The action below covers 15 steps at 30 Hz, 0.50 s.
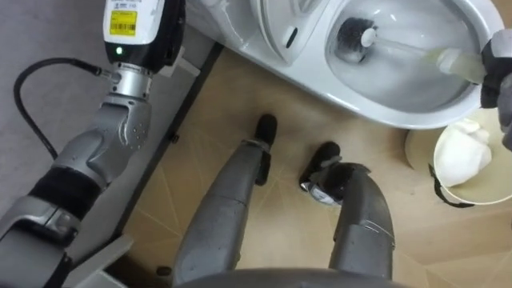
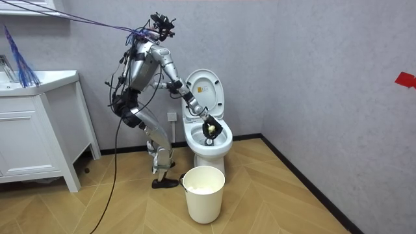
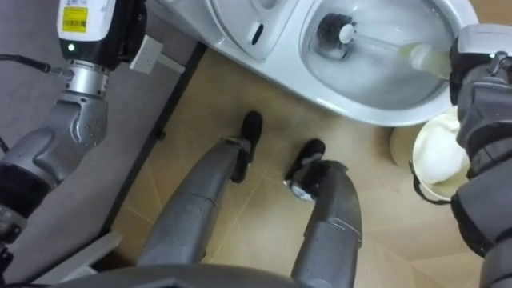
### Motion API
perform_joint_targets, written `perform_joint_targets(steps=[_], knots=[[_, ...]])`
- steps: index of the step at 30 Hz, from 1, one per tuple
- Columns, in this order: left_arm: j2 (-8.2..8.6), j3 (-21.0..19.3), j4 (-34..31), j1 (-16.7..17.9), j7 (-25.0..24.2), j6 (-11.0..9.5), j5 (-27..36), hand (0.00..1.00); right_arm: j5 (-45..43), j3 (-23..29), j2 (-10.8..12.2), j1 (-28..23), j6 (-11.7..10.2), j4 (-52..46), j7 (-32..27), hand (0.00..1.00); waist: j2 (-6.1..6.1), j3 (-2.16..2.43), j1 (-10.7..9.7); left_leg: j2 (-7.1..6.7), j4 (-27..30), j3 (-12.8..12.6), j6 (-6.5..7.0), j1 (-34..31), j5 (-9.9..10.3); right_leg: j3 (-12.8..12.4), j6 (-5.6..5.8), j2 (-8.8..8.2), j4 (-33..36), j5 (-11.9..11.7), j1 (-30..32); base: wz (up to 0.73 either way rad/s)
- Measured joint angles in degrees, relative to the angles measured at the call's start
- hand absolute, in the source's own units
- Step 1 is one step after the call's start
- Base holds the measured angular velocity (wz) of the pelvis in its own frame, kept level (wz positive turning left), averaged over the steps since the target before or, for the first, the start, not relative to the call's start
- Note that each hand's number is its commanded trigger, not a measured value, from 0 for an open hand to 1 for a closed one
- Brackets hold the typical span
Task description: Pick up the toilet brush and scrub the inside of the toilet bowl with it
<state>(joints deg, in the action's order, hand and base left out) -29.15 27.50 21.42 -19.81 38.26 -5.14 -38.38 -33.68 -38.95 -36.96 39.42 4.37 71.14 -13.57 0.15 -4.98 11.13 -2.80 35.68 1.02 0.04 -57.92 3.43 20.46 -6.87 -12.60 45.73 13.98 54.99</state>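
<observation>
Left to right, everything relative to the toilet (image 1: 400, 112).

My left robot hand (image 2: 174, 90) is off on the toilet's wall side, up by the raised lid. It's idle, and honestly I can't tell what state it's in from the room view.

We're in the scrubbing step now. The brush (image 1: 352, 40) is down inside the toilet bowl, head at the far inner wall, with its stick running back across the bowl to the near rim. My right robot hand (image 1: 498, 68) is closed around the end of that stick right at the rim.

For the next move I reckon I need to sweep the head around the curved wall and up under the rim, keeping the grip firm and the pressure light so the stick doesn't twist loose.

As for materials, the bowl is glossy white ceramic, oval and smooth, so it should be slippery. The head is a round clump of dark bristles with a white cap. The stick looks like pale see-through plastic, straight and thin.

In front of the toilet, on the wood-pattern floor (image 1: 232, 104), sits a round cream bucket (image 1: 418, 152) with a dark bail and something white and lumpy inside.
</observation>
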Motion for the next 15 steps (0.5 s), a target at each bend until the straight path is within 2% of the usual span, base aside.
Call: perform_joint_targets(steps=[3,6,7,9,10,12,14,15], knots=[[0.00,0.19,0.40,0.07,0.00,0.30,-0.18,0.00,-3.24,0.12,0.31,-0.40,0.35,-0.48,-0.04,1.00,0.16,0.09,0.27,0.03,0.29,-0.38,0.48,0.27,-0.31,0.10,0.22,0.08,-0.10,-0.56,-0.37,-0.12],[0.41,0.95,0.69,0.11,-0.47,1.12,-0.23,0.00,-8.99,-0.10,1.48,-2.85,1.50,-3.17,-0.03,1.00,0.70,0.23,0.49,0.12,1.10,0.23,0.80,1.10,-0.11,0.37,0.41,0.61,-0.28,-0.40,-1.74,-0.02],[0.81,0.96,0.91,0.07,-0.86,1.05,-0.23,0.00,-10.06,-0.33,1.56,-4.27,2.51,-4.67,-0.07,1.00,1.54,0.46,0.59,0.18,1.17,0.80,0.80,1.28,-0.11,0.59,0.42,1.07,-0.85,-0.31,-2.44,0.00],[0.91,1.60,1.50,0.03,-1.34,1.01,-0.41,0.00,-11.11,-0.35,2.07,-5.80,4.31,-5.62,-0.14,1.00,2.47,0.88,1.18,0.53,1.39,0.89,0.85,1.60,0.05,0.53,0.53,1.64,-1.56,-0.45,-3.05,-0.03],[0.99,2.11,1.94,0.03,-1.40,1.02,-0.37,0.00,-11.44,-0.30,2.13,-7.20,5.27,-7.21,-0.15,1.00,3.13,1.27,1.12,0.49,1.38,0.90,0.84,1.71,0.08,0.61,0.56,1.59,-1.63,-0.47,-3.24,-0.04],[1.41,2.79,2.33,0.13,-1.45,1.04,1.04,0.00,-11.41,-0.31,2.30,-9.57,7.01,-9.68,-0.21,1.00,3.82,1.36,1.20,0.48,0.92,0.88,0.83,2.56,0.08,0.39,0.73,1.82,-2.11,-0.56,-3.99,0.00],[1.42,2.45,2.31,1.31,-1.50,0.93,1.76,0.00,-11.54,0.67,2.76,-13.19,8.71,-13.85,-0.04,1.00,4.53,1.77,1.04,1.02,0.09,0.54,0.89,3.64,0.17,0.36,0.82,2.38,-3.33,-0.59,-5.09,-0.06],[1.36,2.22,2.31,1.68,-1.57,0.92,1.84,0.00,-11.57,1.19,2.85,-13.97,9.09,-15.00,0.06,1.00,4.64,1.84,0.75,1.10,-0.16,0.52,0.87,3.88,0.16,0.33,0.81,2.54,-3.65,-0.69,-5.29,-0.07]])
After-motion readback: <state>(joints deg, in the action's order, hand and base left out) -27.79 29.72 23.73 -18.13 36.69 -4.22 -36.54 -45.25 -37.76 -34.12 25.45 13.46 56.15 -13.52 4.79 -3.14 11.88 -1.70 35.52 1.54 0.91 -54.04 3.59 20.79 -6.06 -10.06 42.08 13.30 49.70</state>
